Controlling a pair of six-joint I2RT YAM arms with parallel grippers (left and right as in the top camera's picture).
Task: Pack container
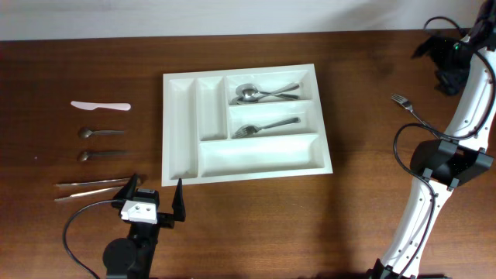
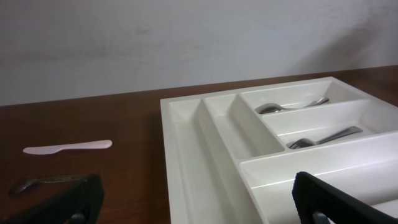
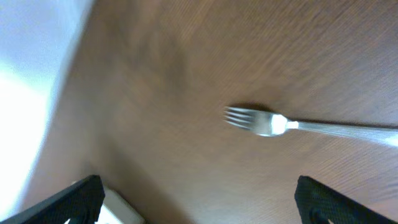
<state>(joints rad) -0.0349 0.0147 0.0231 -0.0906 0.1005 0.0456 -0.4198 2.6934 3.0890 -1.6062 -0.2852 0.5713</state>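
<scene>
Brown wooden table (image 1: 349,232), pale wall (image 2: 186,43)

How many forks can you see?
2. The first fork lies in the middle crosswise compartment of the container; the second fork lies on the table to its right. Another might hide among the spoons.

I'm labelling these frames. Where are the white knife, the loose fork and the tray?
white knife (image 1: 101,105): overhead view, its middle.
loose fork (image 3: 256,120): right wrist view, its head.
tray (image 1: 260,153): overhead view, floor of the empty long compartment.
</scene>
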